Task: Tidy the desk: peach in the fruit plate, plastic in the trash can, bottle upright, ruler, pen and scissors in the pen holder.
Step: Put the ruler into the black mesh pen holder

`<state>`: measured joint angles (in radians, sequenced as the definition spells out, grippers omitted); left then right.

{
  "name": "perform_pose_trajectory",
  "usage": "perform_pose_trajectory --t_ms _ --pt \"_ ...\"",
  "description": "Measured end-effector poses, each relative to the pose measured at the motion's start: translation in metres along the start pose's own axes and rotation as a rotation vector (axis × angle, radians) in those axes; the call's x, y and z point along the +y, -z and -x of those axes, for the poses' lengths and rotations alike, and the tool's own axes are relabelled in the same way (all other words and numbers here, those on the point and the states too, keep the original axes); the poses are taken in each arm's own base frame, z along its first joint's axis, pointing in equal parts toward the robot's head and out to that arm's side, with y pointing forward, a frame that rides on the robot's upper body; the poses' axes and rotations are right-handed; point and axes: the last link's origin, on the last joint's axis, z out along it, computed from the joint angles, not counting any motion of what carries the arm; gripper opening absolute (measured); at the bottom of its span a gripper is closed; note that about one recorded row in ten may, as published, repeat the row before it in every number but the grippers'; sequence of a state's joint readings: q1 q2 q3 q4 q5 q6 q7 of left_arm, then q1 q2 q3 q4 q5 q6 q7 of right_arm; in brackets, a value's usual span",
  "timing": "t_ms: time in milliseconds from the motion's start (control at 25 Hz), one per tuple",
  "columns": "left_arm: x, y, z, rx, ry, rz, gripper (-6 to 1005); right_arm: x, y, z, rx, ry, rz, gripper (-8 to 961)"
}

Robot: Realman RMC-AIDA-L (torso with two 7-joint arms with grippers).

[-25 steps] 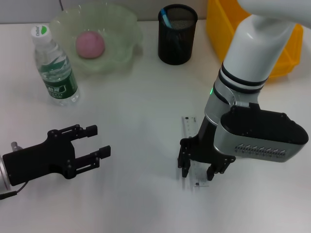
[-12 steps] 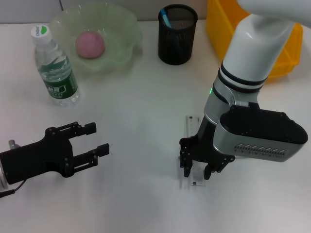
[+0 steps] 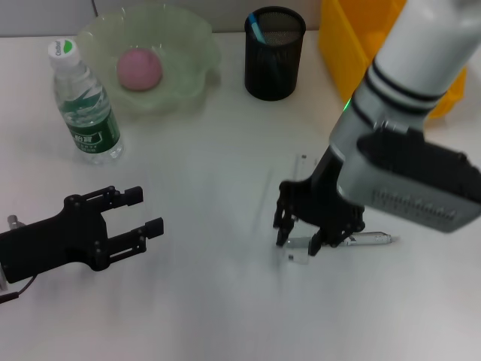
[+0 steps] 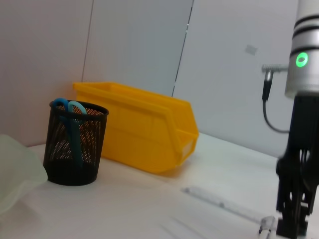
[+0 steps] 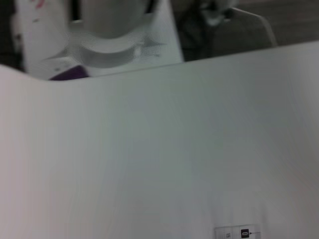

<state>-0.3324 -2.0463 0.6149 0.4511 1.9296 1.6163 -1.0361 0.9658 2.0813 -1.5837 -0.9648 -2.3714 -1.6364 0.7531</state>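
Right gripper (image 3: 301,239) hangs low over the desk; its fingers have closed on the ruler. Ruler's long axis runs near-to-far between them, pen (image 3: 370,240) just right. Left gripper (image 3: 143,212), released, idles well left. Right arm is nearer the pen holder (image 3: 274,54), far.

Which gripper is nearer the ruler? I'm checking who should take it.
The right. The right gripper holds the ruler up off the desk; the left gripper sits far off toward the robot's left, fingers open.
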Motion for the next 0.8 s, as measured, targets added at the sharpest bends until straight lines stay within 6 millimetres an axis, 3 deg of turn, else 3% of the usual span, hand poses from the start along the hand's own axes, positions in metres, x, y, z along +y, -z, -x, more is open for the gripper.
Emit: perform_pose_trajectory --t_ms 320,360,400,600,800 --pt "-0.003 0.002 -0.003 -0.003 0.008 0.001 666 0.005 0.048 -0.012 -0.036 -0.266 -0.250 389" --pt "-0.003 0.002 -0.003 -0.003 0.008 0.001 666 0.005 0.064 -0.012 -0.071 -0.330 -0.348 388" --pt "-0.003 0.002 -0.004 -0.001 0.005 0.002 666 0.005 0.064 -0.012 -0.071 -0.330 -0.348 388" --pt "-0.004 0.001 -0.005 0.003 0.000 0.006 666 0.012 0.103 -0.016 -0.189 -0.521 -0.611 387" --pt "-0.002 -0.002 -0.006 0.008 -0.003 0.015 666 0.019 0.122 -0.036 -0.279 -0.753 -0.915 387"
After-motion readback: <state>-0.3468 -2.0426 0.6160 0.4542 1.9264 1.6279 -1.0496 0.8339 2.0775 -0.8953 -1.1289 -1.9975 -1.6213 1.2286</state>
